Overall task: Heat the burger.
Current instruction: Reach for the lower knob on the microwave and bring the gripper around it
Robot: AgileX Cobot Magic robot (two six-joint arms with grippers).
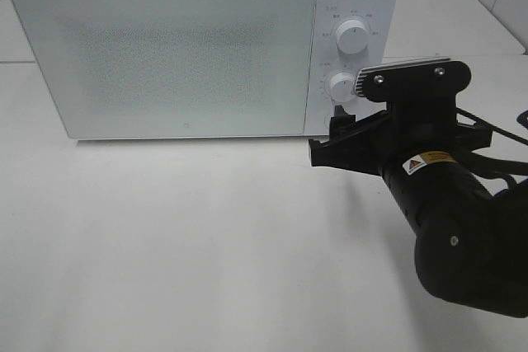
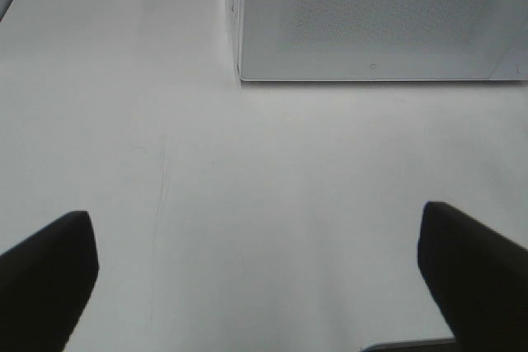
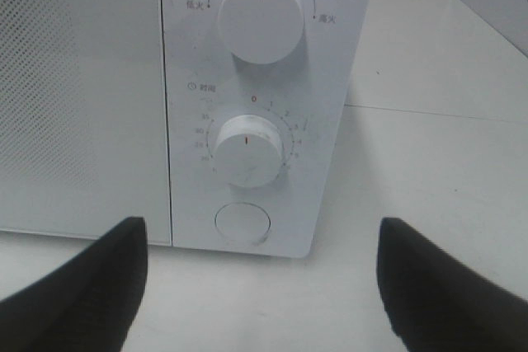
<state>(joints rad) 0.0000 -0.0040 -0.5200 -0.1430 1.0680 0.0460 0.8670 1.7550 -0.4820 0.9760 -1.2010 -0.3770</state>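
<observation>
**A:** How is the right hand (image 3: 264, 307) standing?

**B:** Its fingers (image 3: 82, 290) are spreading wide apart and gripping nothing. It is reaching over the worktop (image 1: 206, 245) and facing the control panel of the microwave (image 1: 181, 47).

**A:** What is lying straight ahead of it?

**B:** The round button (image 3: 242, 223) at the foot of the panel is sitting just beyond the fingertips, in line with the gap between them. Above it, the timer knob (image 3: 247, 150) is pointing its red mark up at zero. The power knob (image 3: 262, 16) higher up is also pointing its mark upward.

**A:** And the left hand (image 2: 256, 286)?

**B:** It is gaping too and holding nothing. It is hanging over the worktop and looking toward the microwave's lower front corner on the door side, well short of it.

**A:** Where is the burger lying, and which way is it pointing?

**B:** No view is showing it, so I cannot tell its place, its direction, or how it is sitting relative to either hand. The door (image 1: 165, 55) is standing shut, and nothing is showing through its dotted panel.
</observation>
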